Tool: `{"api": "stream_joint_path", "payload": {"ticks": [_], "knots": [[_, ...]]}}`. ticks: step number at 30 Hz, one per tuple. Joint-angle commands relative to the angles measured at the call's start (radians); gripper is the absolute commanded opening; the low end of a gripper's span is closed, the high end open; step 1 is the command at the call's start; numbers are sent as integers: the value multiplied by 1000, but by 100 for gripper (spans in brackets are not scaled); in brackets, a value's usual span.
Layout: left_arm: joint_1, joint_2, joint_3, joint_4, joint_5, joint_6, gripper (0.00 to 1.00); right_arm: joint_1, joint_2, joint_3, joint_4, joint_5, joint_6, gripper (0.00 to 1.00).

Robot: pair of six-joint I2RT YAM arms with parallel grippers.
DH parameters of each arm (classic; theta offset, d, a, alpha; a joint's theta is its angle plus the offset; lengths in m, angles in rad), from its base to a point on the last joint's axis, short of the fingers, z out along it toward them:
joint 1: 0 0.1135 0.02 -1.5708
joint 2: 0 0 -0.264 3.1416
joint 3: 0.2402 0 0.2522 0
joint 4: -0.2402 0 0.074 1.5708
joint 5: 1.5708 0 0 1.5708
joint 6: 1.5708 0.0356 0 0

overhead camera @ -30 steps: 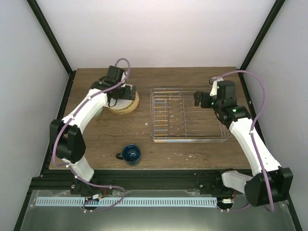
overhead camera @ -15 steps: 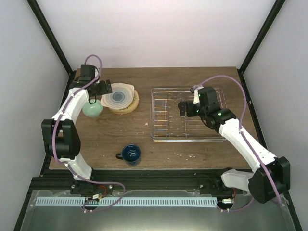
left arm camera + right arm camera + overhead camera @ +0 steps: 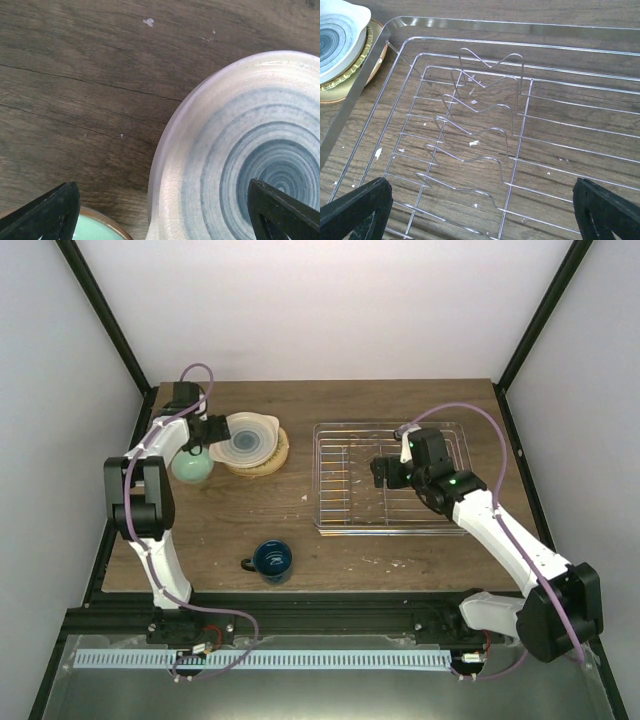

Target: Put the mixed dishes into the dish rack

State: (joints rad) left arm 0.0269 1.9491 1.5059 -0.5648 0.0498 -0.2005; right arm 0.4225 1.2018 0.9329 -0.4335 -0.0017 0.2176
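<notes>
Brown wood-grain worktop (image 3: 330, 530) runs between pale walls, and the dishes sit toward its left half. My left fingers (image 3: 45, 212) are spread wide and hold nothing. One tip hangs over the brown-edged rim of the mint bowl (image 3: 191, 468), the other over the cream plate with teal rings (image 3: 260, 165), and that plate's rim curves up between them. The plate tops the stack of plates (image 3: 252, 445) near the back left. The bowl stands just beside the stack, close to the worktop's left edge, with only a sliver of bare wood showing between the two rims. My right fingers (image 3: 355, 210) are also spread and empty, hovering above the dish rack (image 3: 395, 531), whose wavy wire tines stand upright along its left part with flat bars to their right. A strip of bare wood separates the rack's raised left rim from the stack. The dark blue mug (image 3: 271, 558) stands alone near the front edge, handle to the left, with open wood all round it.
</notes>
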Motion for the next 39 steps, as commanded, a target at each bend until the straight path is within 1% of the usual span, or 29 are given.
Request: {"api": "stream_joint_path", "payload": {"ticks": [1,5,10,15,23,24,30,34,39], "knots": [[2,13,31,41,48,-8,91,10,5,4,20,23,-17,100],[2,48,49,38,74,-1,86,10,23,8,23,24,-15,100],[3,87,59,30,93,3,72,10,38,4,23,32,-11,100],[3,111,56,32,98,6,60,10,52,4,20,41,-9,100],[4,116,51,36,89,4,28,10,68,6,18,44,-9,100],[6,114,50,33,84,4,25,10,71,6,18,43,-8,100],[20,97,32,36,86,10,14,10,87,6,22,43,-9,100],[26,99,29,37,106,14,0,11,90,4,24,48,-11,100],[37,86,14,56,172,3,0,10,97,-3,30,48,-15,100]]}}
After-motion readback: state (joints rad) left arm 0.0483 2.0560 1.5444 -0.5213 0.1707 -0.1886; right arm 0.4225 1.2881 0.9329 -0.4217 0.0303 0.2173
